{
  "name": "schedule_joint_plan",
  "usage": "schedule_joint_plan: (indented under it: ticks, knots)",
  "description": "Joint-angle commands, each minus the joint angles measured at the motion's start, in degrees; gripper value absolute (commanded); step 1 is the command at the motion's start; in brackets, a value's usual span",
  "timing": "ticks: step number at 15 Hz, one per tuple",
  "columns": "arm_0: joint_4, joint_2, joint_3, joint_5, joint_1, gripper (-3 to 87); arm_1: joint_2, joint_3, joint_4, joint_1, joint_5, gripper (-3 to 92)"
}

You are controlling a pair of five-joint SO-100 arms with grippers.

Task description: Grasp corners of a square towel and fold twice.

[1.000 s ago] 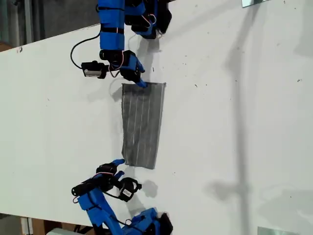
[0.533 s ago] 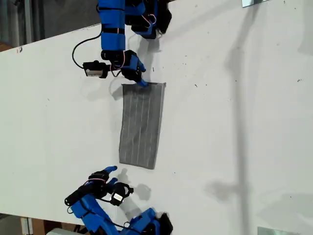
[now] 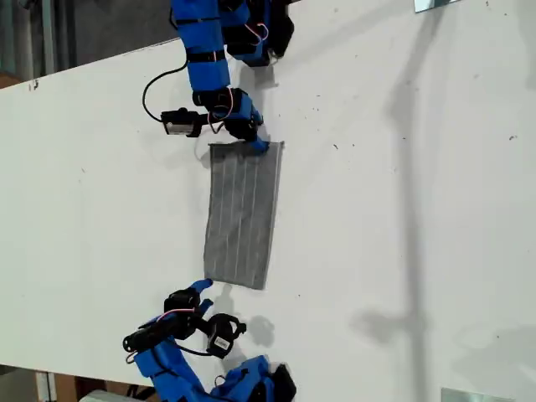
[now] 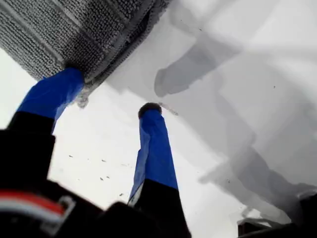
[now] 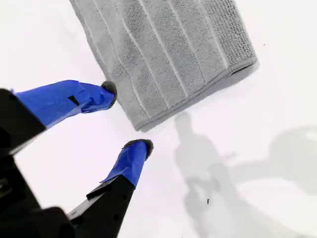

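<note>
- Now my first gripper [image 4: 109, 94] has slid along the towel's [image 3: 243, 213] short edge toward a corner [image 3: 279, 145]. Its jaws are wide, with one finger on the cloth.
- My second gripper [image 5: 126, 117] has come back to the opposite end, wide and holding nothing.
- The towel lies mid-table, folded once; the second fold looks next.

towel [image 3: 241, 214]: grey with thin white lengthwise stripes, looped weave | table [image 3: 402, 209]: plain white, a few small dark specks, soft grey shadows | my first gripper [image 4: 106, 101]: bright blue fingers, black tip, black body | my second gripper [image 5: 125, 117]: bright blue fingers, black tips, black body | cable [image 3: 163, 79]: black
</note>
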Motion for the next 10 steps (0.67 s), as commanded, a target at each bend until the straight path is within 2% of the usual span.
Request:
schedule_joint_plan:
  ticks: [1,7,9,10]
  knots:
    - [-0.3,3.1,-0.5,-0.7,2.3,19.2,-1.4,-4.2,-2.5,0.6,-1.0,27.3]
    - [-0.8,12.9,6.7,-2.2,3.3,19.2,-18.3,-15.1,-6.1,6.2,-7.8,26.0]
    - [-1.1,13.9,7.6,-3.2,4.7,19.2,-21.9,-18.4,-4.7,6.3,-7.6,22.0]
    - [-1.2,13.9,7.6,-3.4,5.3,19.2,-22.0,-17.7,-4.1,6.3,-6.9,22.8]
